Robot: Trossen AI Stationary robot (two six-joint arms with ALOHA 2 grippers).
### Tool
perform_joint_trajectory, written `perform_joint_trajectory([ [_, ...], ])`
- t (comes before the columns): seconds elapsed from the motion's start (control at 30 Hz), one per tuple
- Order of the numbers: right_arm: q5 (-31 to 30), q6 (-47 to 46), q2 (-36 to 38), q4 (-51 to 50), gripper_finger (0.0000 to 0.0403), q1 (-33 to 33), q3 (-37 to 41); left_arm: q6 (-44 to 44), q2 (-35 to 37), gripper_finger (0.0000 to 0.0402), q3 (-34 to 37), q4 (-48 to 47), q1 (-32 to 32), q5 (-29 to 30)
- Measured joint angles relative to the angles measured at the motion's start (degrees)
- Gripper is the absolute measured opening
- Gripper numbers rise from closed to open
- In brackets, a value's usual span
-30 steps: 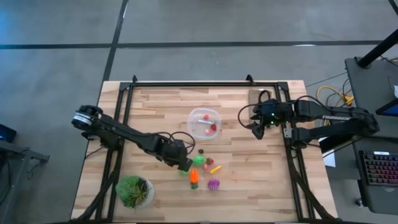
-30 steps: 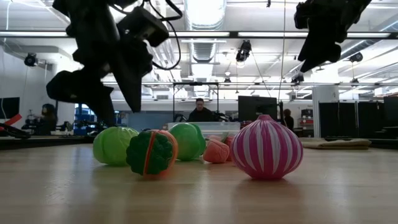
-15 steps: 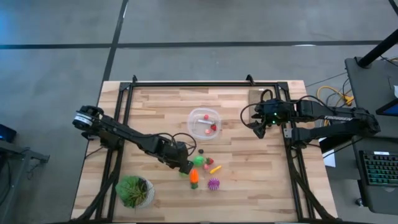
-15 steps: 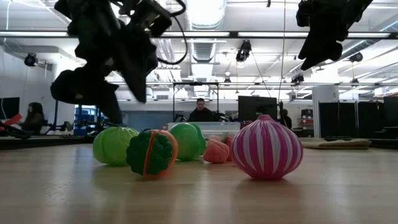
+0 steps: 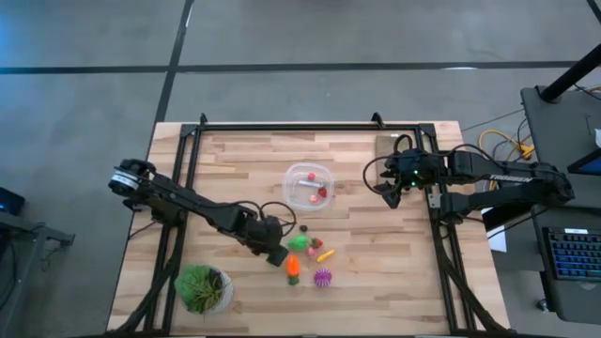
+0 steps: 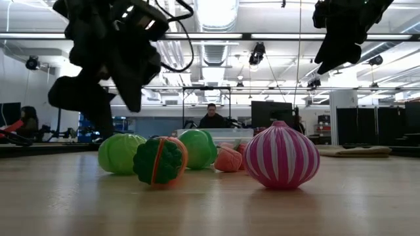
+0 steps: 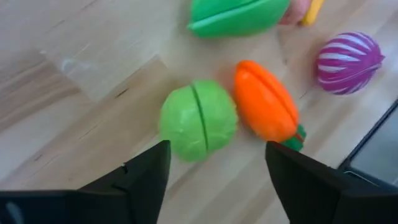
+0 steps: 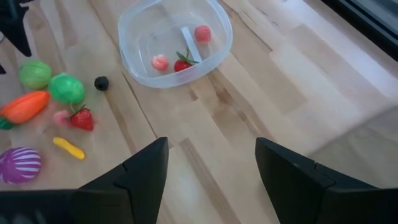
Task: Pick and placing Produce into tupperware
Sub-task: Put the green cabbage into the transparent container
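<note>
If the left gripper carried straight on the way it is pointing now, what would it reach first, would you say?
Most likely the round light-green vegetable: it lies on the table right ahead of the open left gripper, between its fingers' lines. The orange carrot sits just beside it. Depth is hard to judge.

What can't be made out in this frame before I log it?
- Low view: the container and its contents are hidden behind the striped purple ball and the other toys.
- High view: the light green ball is largely covered by the left gripper.
- Left wrist view: the green toy is cut off by the picture's edge.
- High view: the items in the container are too small to identify.
</note>
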State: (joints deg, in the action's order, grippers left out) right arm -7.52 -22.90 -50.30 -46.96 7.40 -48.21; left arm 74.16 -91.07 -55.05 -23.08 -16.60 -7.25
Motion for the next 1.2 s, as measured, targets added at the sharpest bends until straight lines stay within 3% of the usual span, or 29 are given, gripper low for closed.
perform_joint_trajectory([
  [0.17,-0.09,-0.26,-0.08,-0.11,0.0233,0.00,0.00,0.54,0.75,0.0284,-0.99,0.06,0.04,0.53],
  [0.73,-0.10,-0.43,-0.13,-0.88,0.0233,0.00,0.00,2.06,-1.84,0.0286,-2.98,-1.97,-0.23,3.29],
  [0.83,-0.09,-0.28,-0.13,-0.95,0.0233,0.00,0.00,1.95,-2.89,0.0286,-5.84,-6.01,-0.39,4.03],
  [1.03,-0.08,-0.11,-0.13,-1.24,0.0233,0.02,0.00,1.48,-4.25,0.0286,-14.11,-23.99,-0.75,5.79],
  [1.2,-0.08,0.40,-0.11,-1.26,0.0233,0.02,0.00,1.75,-4.26,0.0286,-18.46,-25.18,-1.08,9.00],
])
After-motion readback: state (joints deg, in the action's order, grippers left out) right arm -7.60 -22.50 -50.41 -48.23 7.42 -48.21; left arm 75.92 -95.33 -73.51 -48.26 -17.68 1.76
